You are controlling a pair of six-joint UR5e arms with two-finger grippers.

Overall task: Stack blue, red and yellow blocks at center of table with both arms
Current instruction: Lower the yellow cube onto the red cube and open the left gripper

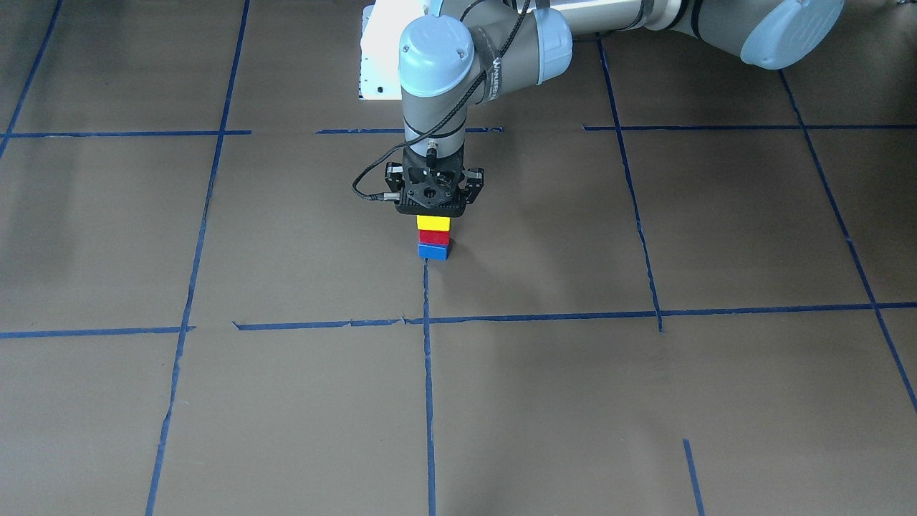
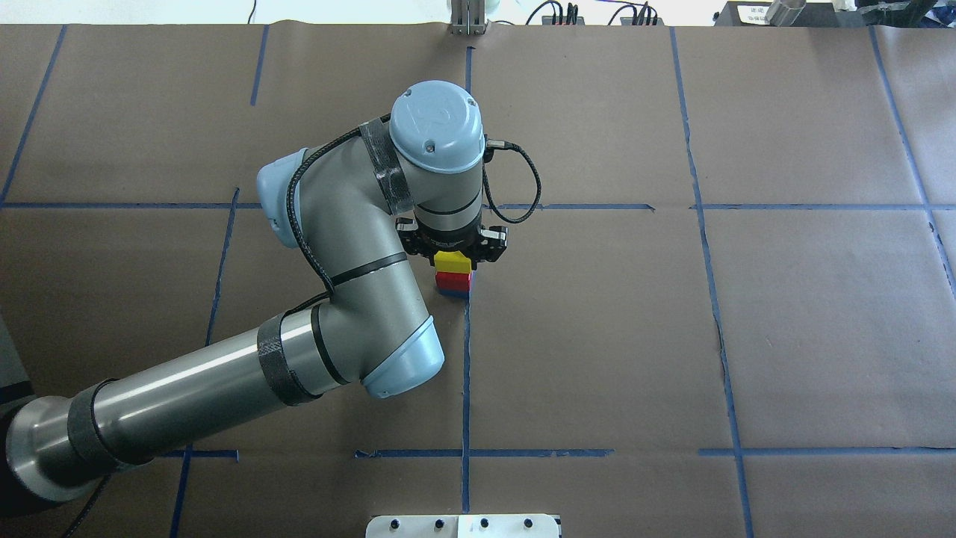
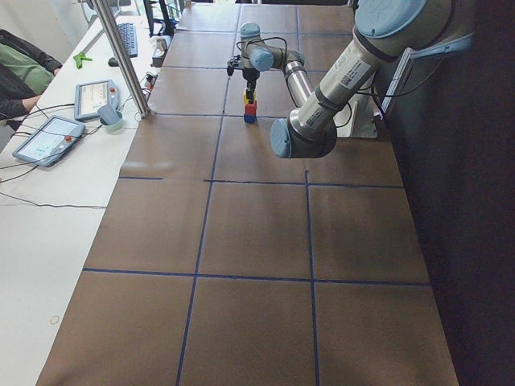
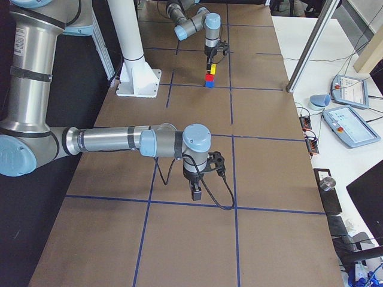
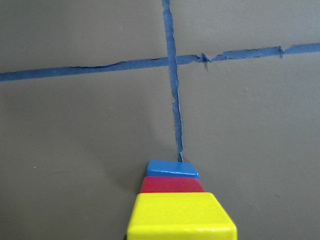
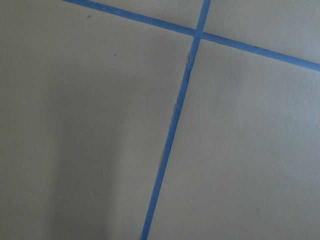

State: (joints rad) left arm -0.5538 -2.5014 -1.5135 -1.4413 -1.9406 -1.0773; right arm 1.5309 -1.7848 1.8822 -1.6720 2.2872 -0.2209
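Observation:
A stack stands at the table's centre: yellow block (image 1: 433, 223) on red block (image 1: 433, 237) on blue block (image 1: 433, 251). It also shows in the overhead view, with the yellow block (image 2: 453, 261) on top. In the left wrist view the yellow block (image 5: 181, 215), red block (image 5: 172, 184) and blue block (image 5: 171, 168) lie just below the camera. My left gripper (image 1: 433, 213) points straight down right over the stack, its jaws closed on the yellow block. My right gripper (image 4: 195, 192) hangs over bare table, far from the stack. I cannot tell whether it is open or shut.
Blue tape lines (image 1: 428, 373) divide the brown table into squares. The white robot base plate (image 1: 376, 57) is behind the stack. A metal pole (image 3: 121, 56) and operator tablets (image 3: 48, 141) stand on the white side table.

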